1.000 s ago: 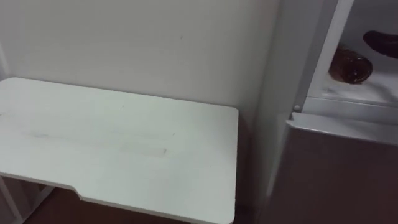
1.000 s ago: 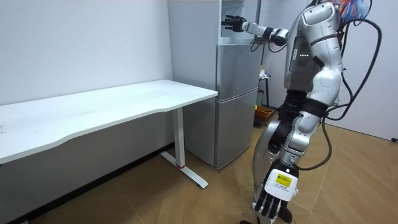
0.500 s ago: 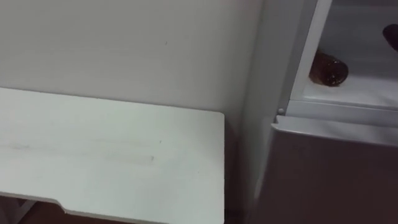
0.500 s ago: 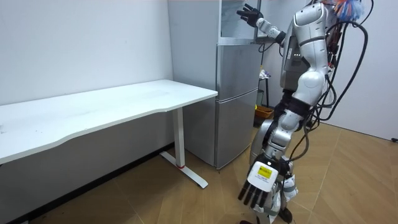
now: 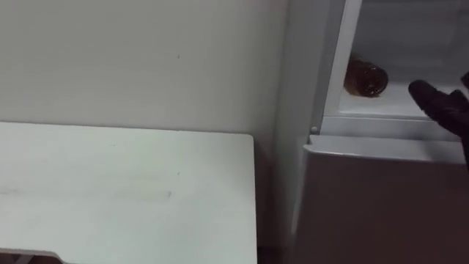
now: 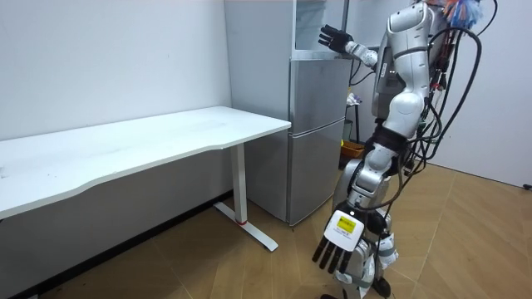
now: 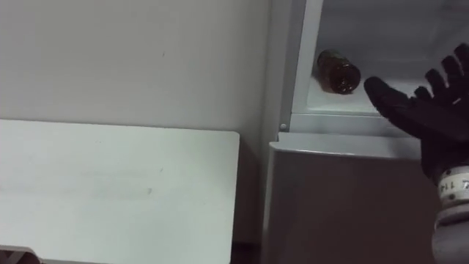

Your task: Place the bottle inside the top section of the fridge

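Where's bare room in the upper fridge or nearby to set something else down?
The shelf is bare right of the bottle, behind the open right hand. The white table, left of the fridge, is bare too. Crowded: the shelf's left corner, where the bottle lies on its side.

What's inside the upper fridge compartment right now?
A brown bottle lies on its side on the shelf, at the left. The open right hand in front covers the shelf's right part.
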